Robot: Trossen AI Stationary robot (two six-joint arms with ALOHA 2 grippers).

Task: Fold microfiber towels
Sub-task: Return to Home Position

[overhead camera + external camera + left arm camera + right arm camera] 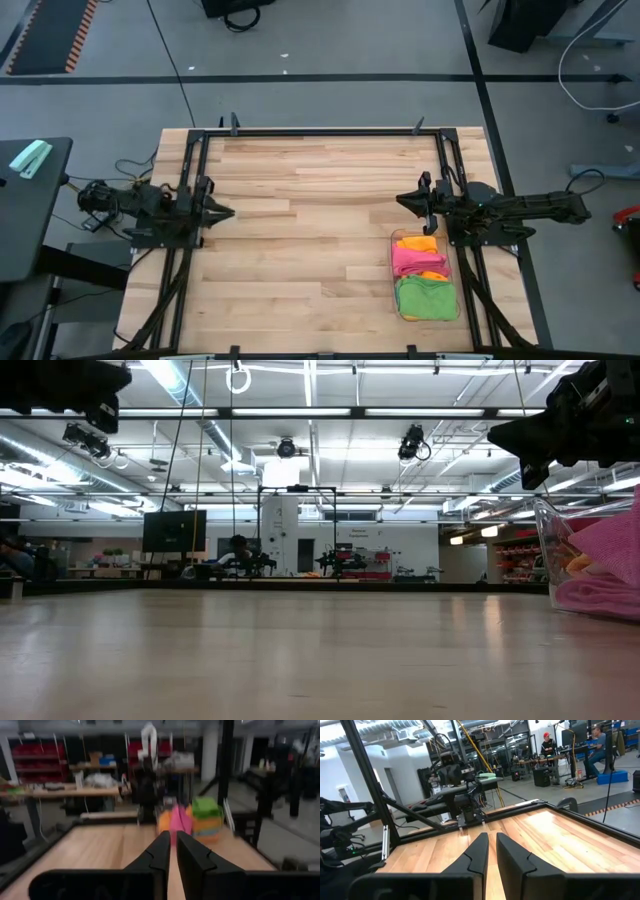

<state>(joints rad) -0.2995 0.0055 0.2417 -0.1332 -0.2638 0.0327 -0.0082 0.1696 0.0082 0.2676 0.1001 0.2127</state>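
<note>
Folded microfiber towels (420, 262) in clear bin (393, 285), just beside right claw (402, 199), left claw (228, 213) well apart, both pressed together

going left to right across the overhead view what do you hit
pale green item → left gripper → bare middle of the wooden table → right gripper. The clear bin overlaps the right arm, so it is left out.

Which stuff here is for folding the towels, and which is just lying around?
For the job: orange towel, pink towel, green towel, all in the bin; left tool, right tool, shut, at the table's sides.
Lying about: pale green thing on the black stand; white cable off the table.
</note>
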